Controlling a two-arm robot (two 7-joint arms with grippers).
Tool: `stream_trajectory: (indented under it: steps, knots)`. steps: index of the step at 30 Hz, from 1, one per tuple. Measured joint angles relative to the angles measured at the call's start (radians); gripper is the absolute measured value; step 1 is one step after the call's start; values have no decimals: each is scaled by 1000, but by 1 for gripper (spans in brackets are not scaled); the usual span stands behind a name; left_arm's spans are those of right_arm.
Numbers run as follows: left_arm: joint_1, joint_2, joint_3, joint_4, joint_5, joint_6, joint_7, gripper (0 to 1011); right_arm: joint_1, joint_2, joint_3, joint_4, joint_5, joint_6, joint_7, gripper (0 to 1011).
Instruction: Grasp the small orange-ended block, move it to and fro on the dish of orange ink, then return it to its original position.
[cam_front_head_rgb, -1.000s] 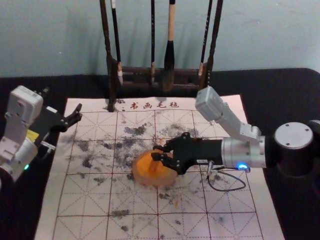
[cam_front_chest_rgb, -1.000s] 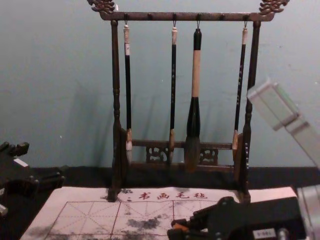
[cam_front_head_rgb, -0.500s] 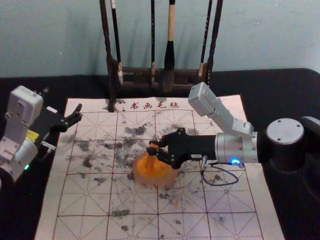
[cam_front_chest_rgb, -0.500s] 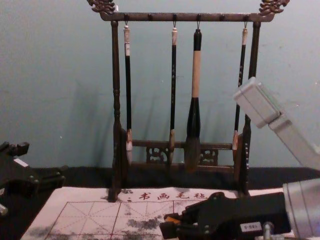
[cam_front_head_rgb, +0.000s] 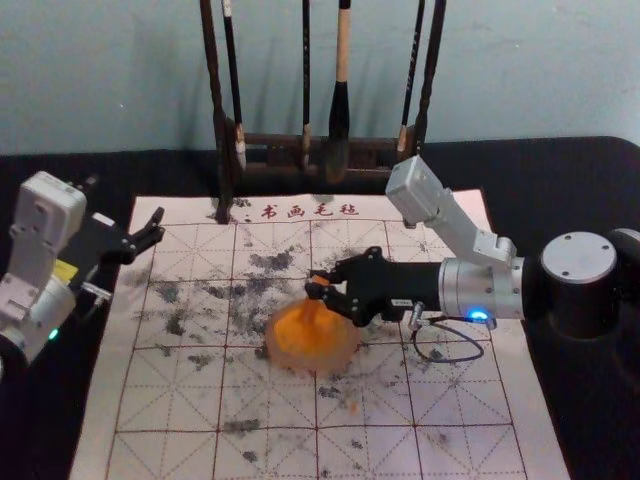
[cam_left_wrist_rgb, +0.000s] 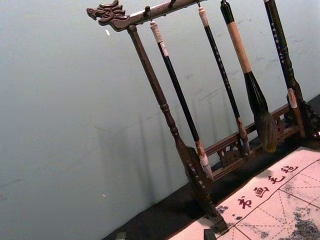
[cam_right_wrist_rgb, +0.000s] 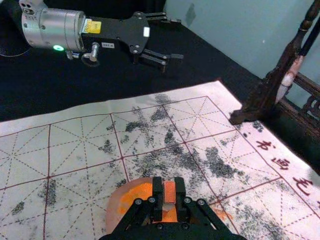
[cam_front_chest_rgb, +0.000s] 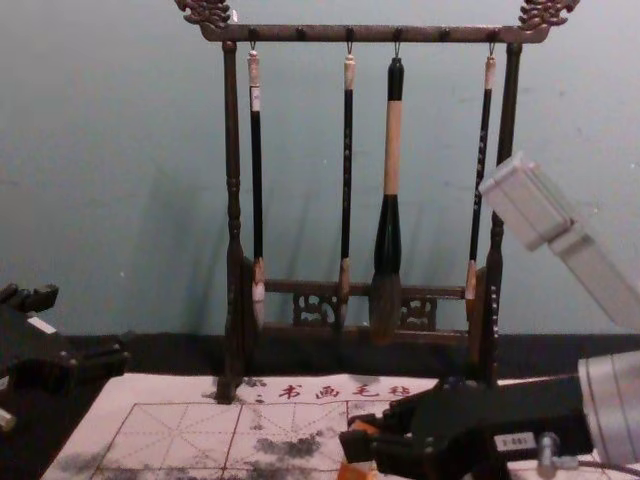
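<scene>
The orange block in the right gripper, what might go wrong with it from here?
The block could twist or slip, since the right gripper pinches it only between two narrow jaws. Rubbing too hard might push the dish, which appears to sit loose on the mat. And carrying the block back could drip ink on the mat, where an orange smear shows beside the dish.

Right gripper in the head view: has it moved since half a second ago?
Yes. The right gripper has shifted a little forward, away from the robot; its fingertips are about over the middle line of the writing mat.
</scene>
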Motion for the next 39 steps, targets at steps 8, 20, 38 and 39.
stream_trajectory:
  steps: [8, 20, 38, 39]
  knots:
    - [0, 0, 0, 0, 0, 0, 0, 1001, -5, 8, 13, -5, -2, 2, -7, 144]
    - [0, 0, 0, 0, 0, 0, 0, 1001, -21, 27, 28, -30, 4, 5, -9, 144]
    - [0, 0, 0, 0, 0, 0, 0, 1002, -51, 62, 33, -77, 16, 10, -3, 143]
    - [0, 0, 0, 0, 0, 0, 0, 1001, -53, 65, 33, -79, 17, 11, -3, 144]
